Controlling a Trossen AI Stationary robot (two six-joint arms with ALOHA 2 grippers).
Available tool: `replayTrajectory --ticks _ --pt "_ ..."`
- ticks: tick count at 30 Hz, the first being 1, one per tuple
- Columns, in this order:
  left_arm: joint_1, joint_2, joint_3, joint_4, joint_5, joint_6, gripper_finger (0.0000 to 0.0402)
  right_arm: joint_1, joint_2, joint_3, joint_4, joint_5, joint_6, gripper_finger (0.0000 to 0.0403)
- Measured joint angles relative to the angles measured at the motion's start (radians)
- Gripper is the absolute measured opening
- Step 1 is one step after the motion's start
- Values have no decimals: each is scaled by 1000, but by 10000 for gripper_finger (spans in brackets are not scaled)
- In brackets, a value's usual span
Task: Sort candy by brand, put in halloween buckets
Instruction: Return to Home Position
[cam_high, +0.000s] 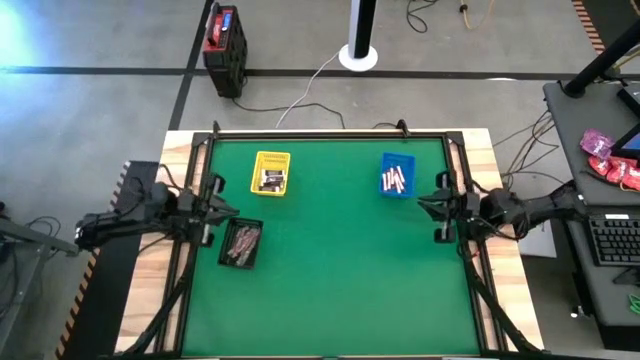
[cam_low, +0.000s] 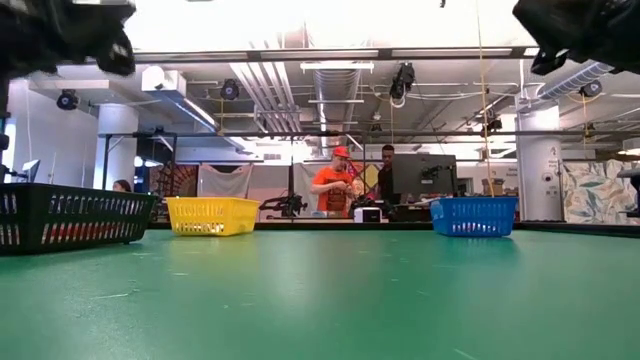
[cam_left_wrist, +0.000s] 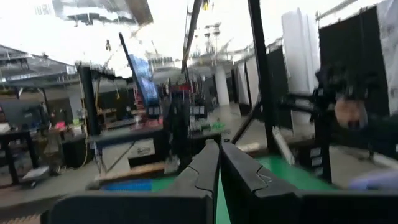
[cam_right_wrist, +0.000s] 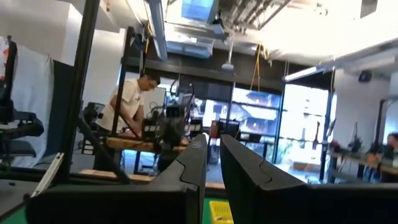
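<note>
On the left gripper (cam_high: 226, 212) the fingers (cam_left_wrist: 200, 171) are pressed nearly together on nothing, and so are the fingers (cam_right_wrist: 191, 167) of the right gripper (cam_high: 430, 203). The black bin (cam_high: 241, 243) sits just beside the left fingers and the yellow bin (cam_high: 271, 172) near them. The blue bin (cam_high: 397, 176) is near the right ones. The candy (cam_high: 398, 180) lies inside all three. To home well, I judge, draw each arm back high over the bench (cam_high: 340, 290) edge, fingers closed, clear of the bin rims.
</note>
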Motion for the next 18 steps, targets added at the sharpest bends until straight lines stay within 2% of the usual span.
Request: replayTrajectory --ticks 5,10,14,18 --pt "0 -1 -97 40 -1 62 0 0 -146 -1 -116 -45 -76 38" --pt "0 0 -103 21 -2 109 0 0 -138 0 -121 -66 -174 38" --pt "2 9 -102 -96 -3 194 0 0 -136 0 -119 69 -186 38" --pt "2 36 -101 -92 -3 186 0 -1 -128 0 -122 181 -185 38"
